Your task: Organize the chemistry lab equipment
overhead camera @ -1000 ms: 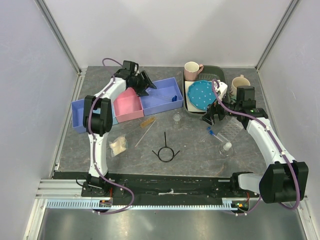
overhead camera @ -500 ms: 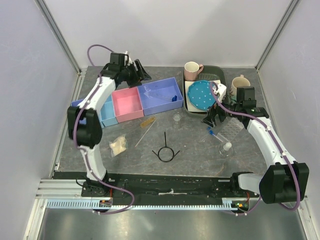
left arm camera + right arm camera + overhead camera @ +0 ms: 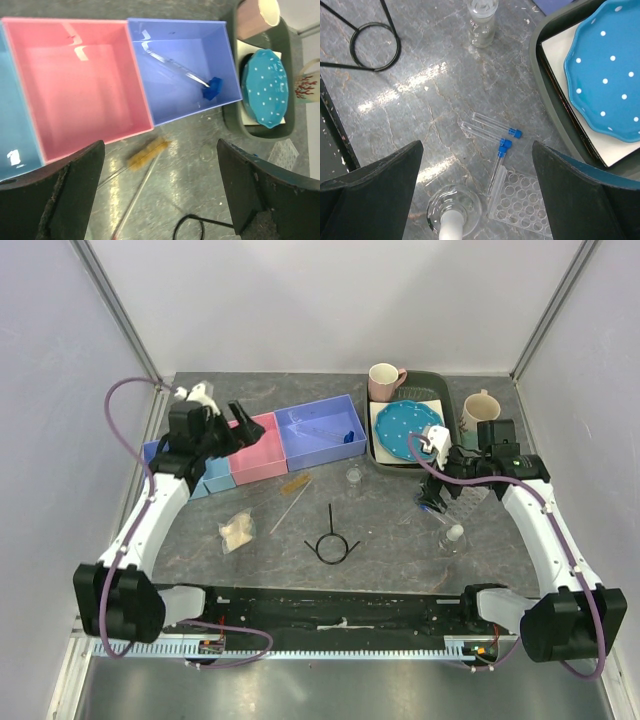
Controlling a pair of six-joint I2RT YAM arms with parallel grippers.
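My left gripper [image 3: 232, 430] is open and empty above the pink bin [image 3: 262, 450]. In its wrist view it [image 3: 162, 200] hovers over a tan brush [image 3: 147, 152], a thin rod [image 3: 134, 200] and the black wire loop [image 3: 192, 227]. The blue-based cylinder [image 3: 213, 88] lies in the purple bin [image 3: 170, 100]. My right gripper [image 3: 477, 195] is open and empty above three blue-capped vials [image 3: 492, 127], the clear tube rack [image 3: 525, 205] and the white-capped bottle [image 3: 452, 217]. A small clear beaker [image 3: 354, 477], the wire loop [image 3: 332, 543] and the small bag [image 3: 237, 530] lie mid-table.
A dark tray [image 3: 378, 452] at the back right holds the blue dotted plate [image 3: 405, 430] and a pink mug [image 3: 384, 380]. Another mug [image 3: 478, 408] stands to its right. A light blue bin [image 3: 215, 472] sits left of the pink one. Walls close in on three sides.
My left arm has swung from the back of the bins to the left and nearer. My right gripper has shifted slightly nearer, over the vials.
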